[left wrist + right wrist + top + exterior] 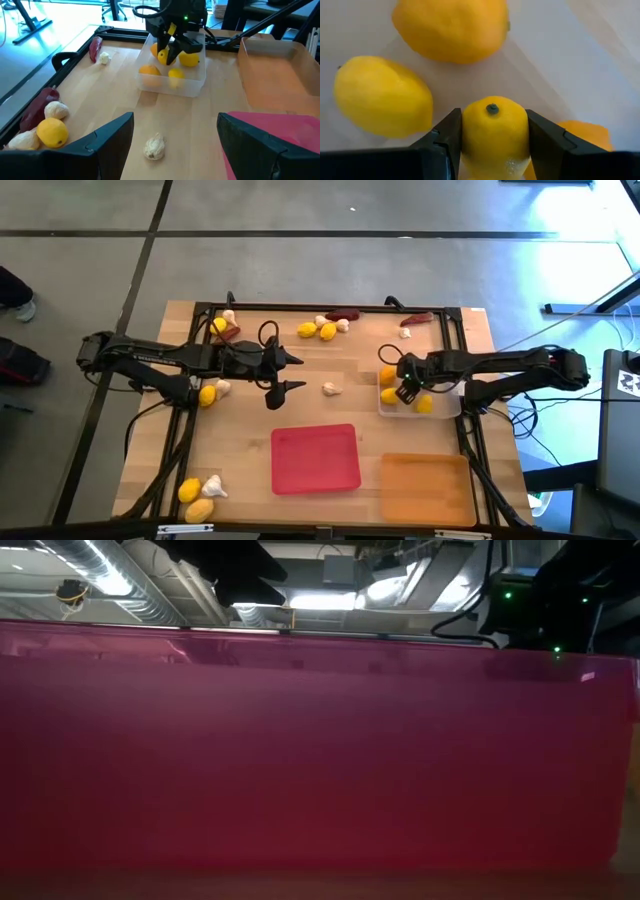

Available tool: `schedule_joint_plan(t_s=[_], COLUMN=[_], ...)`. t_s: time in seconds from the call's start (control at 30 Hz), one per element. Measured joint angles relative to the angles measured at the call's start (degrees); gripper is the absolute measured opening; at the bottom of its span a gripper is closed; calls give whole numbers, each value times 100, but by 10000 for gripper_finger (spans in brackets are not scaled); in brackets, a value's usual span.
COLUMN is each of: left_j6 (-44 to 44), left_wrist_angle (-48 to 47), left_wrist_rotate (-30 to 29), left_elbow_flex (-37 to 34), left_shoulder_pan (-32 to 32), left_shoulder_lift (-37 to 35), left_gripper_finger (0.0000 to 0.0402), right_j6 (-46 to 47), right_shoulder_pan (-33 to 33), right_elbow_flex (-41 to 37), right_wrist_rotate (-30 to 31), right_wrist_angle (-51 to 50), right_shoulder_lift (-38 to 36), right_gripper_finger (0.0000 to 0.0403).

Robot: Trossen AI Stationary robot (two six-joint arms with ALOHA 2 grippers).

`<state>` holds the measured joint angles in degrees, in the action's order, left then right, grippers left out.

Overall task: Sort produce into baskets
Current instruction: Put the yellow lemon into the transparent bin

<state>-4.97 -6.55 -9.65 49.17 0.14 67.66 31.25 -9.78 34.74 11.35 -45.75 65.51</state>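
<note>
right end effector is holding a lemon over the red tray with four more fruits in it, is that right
Not quite: the tray is clear, not red. The left wrist view shows the right end effector gripping a lemon above the clear tray, which holds four other fruits. The red tray sits apart and holds none.

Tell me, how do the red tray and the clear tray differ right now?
The red tray has nothing in it; the clear tray holds several fruits. The red tray is opaque, the clear tray see-through. No arm is over the red tray; the right pincer holds a lemon over the clear one. Both are shallow rectangles.
</note>
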Motion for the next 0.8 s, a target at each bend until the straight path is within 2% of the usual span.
schedule_joint_plan(t_s=[0.3, 0.63, 0.8], left_j6=[-7, 39, 37], left_wrist_angle=[-4, -4, -4], left_wrist_rotate=[-2, 0, -2], left_elbow_flex=[0, 0, 0], left_shoulder_pan=[0, 0, 0], left_shoulder_lift=[0, 0, 0], left_gripper_finger=[283, 283, 283], right_j6=[-5, -65, -157], right_shoulder_pan=[0, 0, 0], right_elbow_flex=[2, 29, 469], right_wrist_rotate=[106, 111, 196], right_wrist_angle=[66, 52, -334], right_shoulder_lift=[298, 426, 234], right_gripper_finger=[168, 270, 288])
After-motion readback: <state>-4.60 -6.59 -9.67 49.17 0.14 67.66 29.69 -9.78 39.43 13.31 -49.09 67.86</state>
